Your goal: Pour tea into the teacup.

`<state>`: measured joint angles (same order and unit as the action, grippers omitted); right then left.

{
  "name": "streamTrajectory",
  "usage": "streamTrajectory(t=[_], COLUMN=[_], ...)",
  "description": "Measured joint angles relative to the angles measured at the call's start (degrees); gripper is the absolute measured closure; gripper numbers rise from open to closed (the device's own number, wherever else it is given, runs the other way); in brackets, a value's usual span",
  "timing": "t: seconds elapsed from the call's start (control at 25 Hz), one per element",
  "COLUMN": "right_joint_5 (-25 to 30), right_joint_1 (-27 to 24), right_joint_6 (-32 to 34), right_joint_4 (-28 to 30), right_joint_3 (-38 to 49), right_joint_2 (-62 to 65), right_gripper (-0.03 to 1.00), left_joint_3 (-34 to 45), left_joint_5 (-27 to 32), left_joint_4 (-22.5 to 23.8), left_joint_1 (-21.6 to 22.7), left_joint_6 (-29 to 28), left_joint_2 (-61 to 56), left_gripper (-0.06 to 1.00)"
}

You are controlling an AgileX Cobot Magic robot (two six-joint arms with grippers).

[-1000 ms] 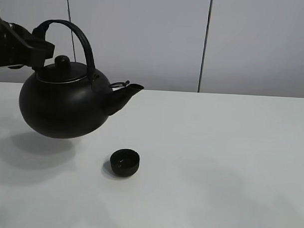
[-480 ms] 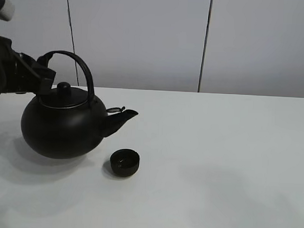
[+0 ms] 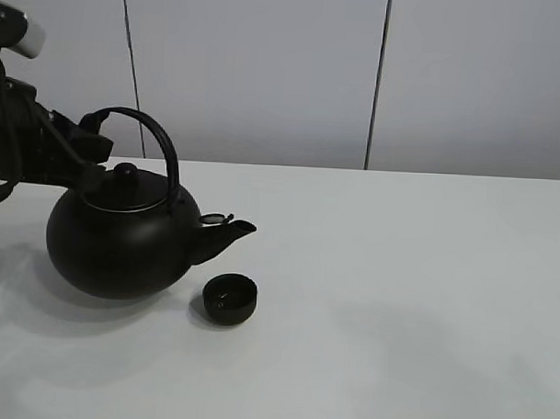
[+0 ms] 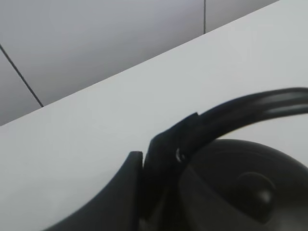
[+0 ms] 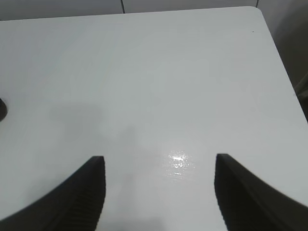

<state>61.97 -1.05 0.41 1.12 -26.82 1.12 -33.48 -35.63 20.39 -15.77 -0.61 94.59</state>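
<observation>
Big round matte-black teapot with arched handle, at the smooth white table's left part; pale grey panelled wall behind the table.

wall: pale grey panels, dark vertical seams, standing right behind the teapot | table: white, smooth, spreading beneath it | light: soft overhead glare, faint shadows

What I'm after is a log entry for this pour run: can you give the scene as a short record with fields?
teapot: black, round, at the left; on or just above the table, cannot tell which
left tool: shut on the teapot's arched handle
spout: points right, near the teacup; no stream visible
teacup: small, black, upright on the table, beside the teapot
right tool: open, empty, over bare table
</observation>
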Motion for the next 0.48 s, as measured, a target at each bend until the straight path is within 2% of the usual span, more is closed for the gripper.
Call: streamTrajectory(t=[0.32,0.48], right_joint_5=[0.0,0.0], right_joint_1=[0.0,0.0], right_joint_6=[0.0,0.0], right_joint_4=[0.0,0.0], right_joint_3=[0.0,0.0], right_joint_2=[0.0,0.0], right_gripper=[0.52,0.52], left_joint_3=[0.0,0.0], left_joint_5=[0.0,0.0], left_joint_4=[0.4,0.7], left_joint_1=[2.9,3.0], left_joint_6=[0.9,1.0], left_joint_2=[0.0,0.0], left_gripper=[0.83,0.83])
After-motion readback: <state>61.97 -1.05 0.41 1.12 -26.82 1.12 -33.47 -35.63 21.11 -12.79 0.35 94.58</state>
